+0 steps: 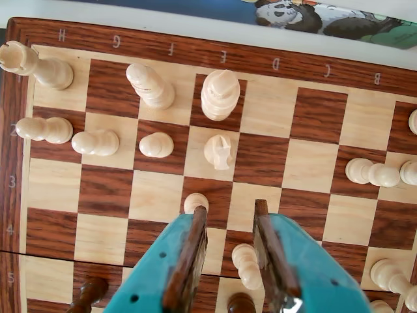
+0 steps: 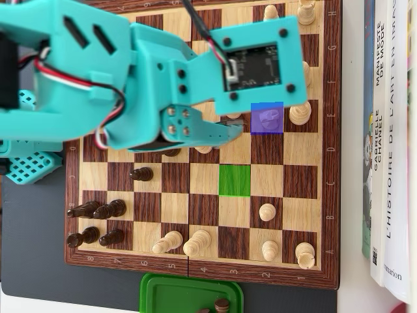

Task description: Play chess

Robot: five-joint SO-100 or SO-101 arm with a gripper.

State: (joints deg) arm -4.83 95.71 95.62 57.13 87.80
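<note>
The wooden chessboard [image 1: 273,156] fills the wrist view. My teal gripper [image 1: 230,207] with brown pads is open above it, and it grips nothing. A white pawn [image 1: 246,264] stands on the board below the gap between the jaws. Another white pawn [image 1: 195,202] shows at the left fingertip. A white knight [image 1: 218,151] stands just ahead of the jaws. In the overhead view the knight [image 2: 268,119] sits on a blue-tinted square, and a green-tinted square [image 2: 234,180] is empty. The arm [image 2: 163,78] hides one of the jaws there.
Tall white pieces [image 1: 220,94] [image 1: 150,85], a rook [image 1: 32,65] and pawns [image 1: 96,142] stand beyond the knight. Dark pieces [image 2: 98,210] cluster at the board's lower left. A green tray [image 2: 189,293] holds a captured piece. Books [image 2: 388,143] lie at the right.
</note>
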